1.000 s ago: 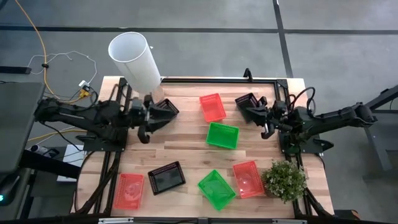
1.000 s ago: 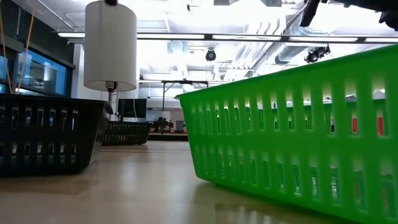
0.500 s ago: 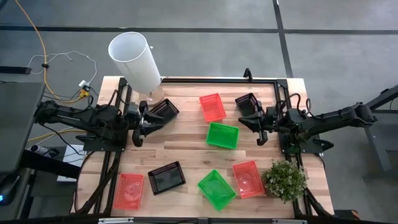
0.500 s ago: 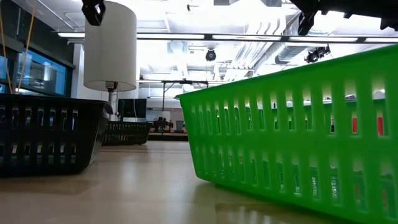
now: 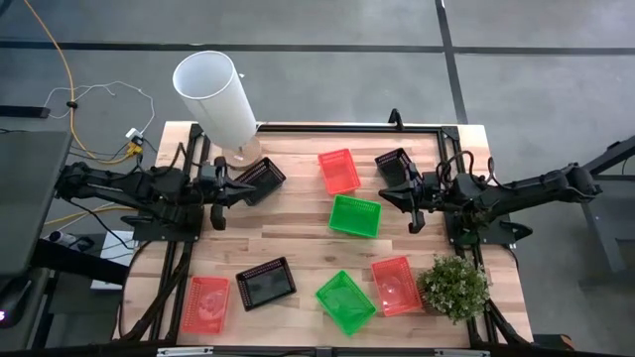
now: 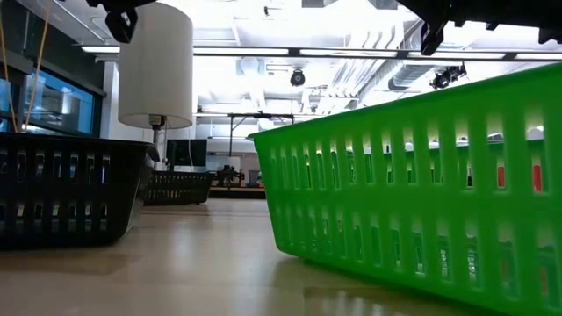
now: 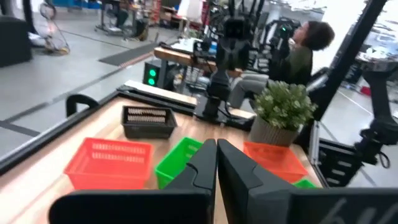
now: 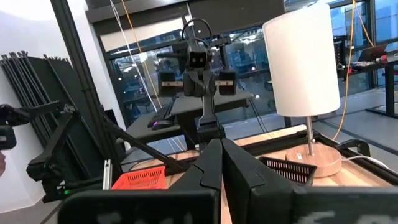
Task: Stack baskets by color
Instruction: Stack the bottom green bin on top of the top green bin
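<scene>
Several baskets lie flat on the wooden table. Red ones (image 5: 339,171) (image 5: 206,302) (image 5: 397,285), green ones (image 5: 355,215) (image 5: 345,300) and black ones (image 5: 260,178) (image 5: 394,164) (image 5: 265,283) rest on their bottoms, none stacked. My left gripper (image 5: 234,188) (image 7: 216,148) is shut and empty, held level just left of the far-left black basket. My right gripper (image 5: 401,194) (image 8: 221,150) is shut and empty, held above the table beside the far-right black basket.
A tall white cylinder lamp (image 5: 213,96) stands at the far left corner, and a potted plant (image 5: 454,288) at the near right. A black frame (image 5: 427,127) edges the table. A person (image 7: 305,50) sits beyond the table's right side.
My left gripper has shut on nothing, drawn back toward the table's left edge away from the far-left black basket, and sunk a little. My right gripper has stayed shut, tipped down nearer to level and drawn slightly away from the far-right black basket. No basket has moved.
</scene>
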Action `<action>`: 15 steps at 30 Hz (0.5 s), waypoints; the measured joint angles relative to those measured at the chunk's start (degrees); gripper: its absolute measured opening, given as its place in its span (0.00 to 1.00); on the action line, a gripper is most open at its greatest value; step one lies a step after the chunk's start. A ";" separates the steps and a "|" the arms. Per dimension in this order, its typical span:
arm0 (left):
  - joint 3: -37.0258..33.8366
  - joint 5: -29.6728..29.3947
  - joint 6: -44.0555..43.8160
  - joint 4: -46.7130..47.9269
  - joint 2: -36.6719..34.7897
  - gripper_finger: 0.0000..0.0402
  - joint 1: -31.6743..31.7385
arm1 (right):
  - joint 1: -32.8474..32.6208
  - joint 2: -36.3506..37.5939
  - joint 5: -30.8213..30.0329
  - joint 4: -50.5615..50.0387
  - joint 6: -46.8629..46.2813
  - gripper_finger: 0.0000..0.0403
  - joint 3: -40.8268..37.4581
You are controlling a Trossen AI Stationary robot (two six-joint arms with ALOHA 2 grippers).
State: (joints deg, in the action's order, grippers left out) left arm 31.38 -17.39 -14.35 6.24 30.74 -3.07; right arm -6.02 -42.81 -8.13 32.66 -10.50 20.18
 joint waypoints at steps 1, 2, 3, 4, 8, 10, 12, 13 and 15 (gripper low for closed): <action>0.00 -0.02 0.28 -0.02 -0.19 0.00 0.02 | 0.00 0.00 0.10 -0.05 -0.01 0.00 0.00; 0.00 0.00 0.55 -0.02 -0.31 0.00 0.02 | 0.00 0.00 0.12 0.06 0.02 0.00 0.00; 0.00 0.00 0.89 0.00 -0.42 0.00 0.02 | 0.00 0.01 0.11 0.12 0.03 0.00 0.00; 0.00 -0.04 1.04 -0.04 -0.48 0.00 0.02 | 0.00 0.01 0.10 0.10 -0.02 0.00 0.00; 0.00 -1.21 1.05 -0.02 -0.44 0.00 0.02 | 0.02 -0.75 -0.08 -1.56 -5.82 0.00 1.30; 0.00 -1.31 1.05 -0.04 -0.44 0.00 0.02 | -0.07 -2.36 0.78 -6.22 -6.91 0.00 4.68; 0.00 -1.29 1.03 -0.03 -0.40 0.00 0.02 | -0.49 -5.43 2.63 -13.58 -5.93 0.00 9.94; 0.00 -1.29 0.93 -0.02 -0.38 0.00 0.02 | -0.86 -7.21 3.35 -18.04 -5.54 0.00 12.81; 0.00 -1.29 0.13 0.01 -0.41 0.00 0.02 | -1.60 -11.29 5.07 -27.48 -6.24 0.00 18.96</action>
State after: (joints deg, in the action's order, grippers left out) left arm 31.38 -18.68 -14.22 6.25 30.33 -3.05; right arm -7.62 -54.10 -3.06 5.18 -16.74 39.15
